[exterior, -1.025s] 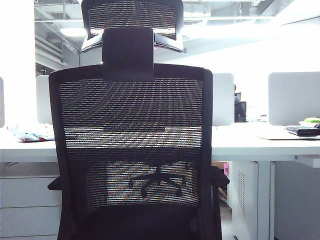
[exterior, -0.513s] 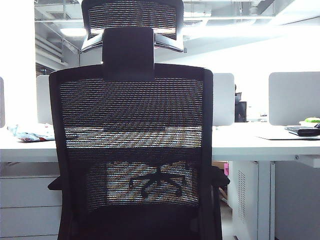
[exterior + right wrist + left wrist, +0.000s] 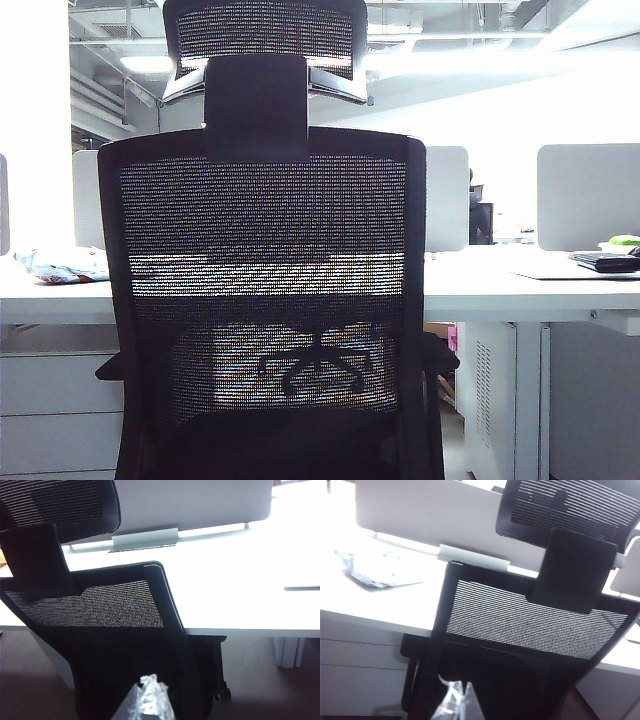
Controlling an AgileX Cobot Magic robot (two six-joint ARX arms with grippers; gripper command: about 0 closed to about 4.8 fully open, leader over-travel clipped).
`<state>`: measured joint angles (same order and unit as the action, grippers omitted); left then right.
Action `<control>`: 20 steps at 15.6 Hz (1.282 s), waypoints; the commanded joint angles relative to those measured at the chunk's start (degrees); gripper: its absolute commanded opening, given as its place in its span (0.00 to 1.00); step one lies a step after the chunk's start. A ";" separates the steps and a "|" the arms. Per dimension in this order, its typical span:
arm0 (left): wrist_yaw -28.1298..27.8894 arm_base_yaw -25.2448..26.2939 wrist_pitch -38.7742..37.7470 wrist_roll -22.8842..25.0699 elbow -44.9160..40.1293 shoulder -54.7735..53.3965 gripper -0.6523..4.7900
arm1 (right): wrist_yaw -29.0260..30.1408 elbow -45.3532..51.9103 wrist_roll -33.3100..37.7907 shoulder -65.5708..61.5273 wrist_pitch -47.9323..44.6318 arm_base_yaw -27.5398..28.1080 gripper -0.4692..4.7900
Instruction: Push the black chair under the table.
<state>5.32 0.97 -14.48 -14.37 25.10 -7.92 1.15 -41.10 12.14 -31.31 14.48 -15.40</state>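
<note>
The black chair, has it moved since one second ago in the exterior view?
No. The black chair keeps the same position against the table edge and the divider screen behind it.

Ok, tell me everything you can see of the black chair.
The chair stands upright with its back to the exterior camera, close before the white table. Its back is see-through black mesh in a black frame. A solid black bracket carries a mesh headrest, and armrests jut out either side. Another chair's star base shows through the mesh. Neither gripper visibly touches it; the tips of the left gripper and right gripper sit just behind it.
</note>
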 commanded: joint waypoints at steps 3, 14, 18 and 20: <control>0.48 0.02 0.15 0.46 0.13 0.02 0.11 | 0.02 -0.22 -0.22 0.11 -0.94 -0.07 0.07; -2.47 0.04 0.15 6.84 0.13 0.00 0.11 | 0.02 -0.22 -0.22 0.11 -0.96 -0.07 0.07; -8.76 0.07 0.74 15.43 -2.43 0.72 0.11 | 0.00 -0.22 -0.22 0.11 -0.85 -0.04 0.07; -9.62 0.07 1.90 18.29 -6.12 2.12 0.11 | 0.04 -0.22 -0.22 0.13 -0.66 -0.07 0.07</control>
<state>-3.70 0.99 -14.00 1.26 20.82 -6.66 1.21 -41.10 12.12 -31.24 14.46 -15.40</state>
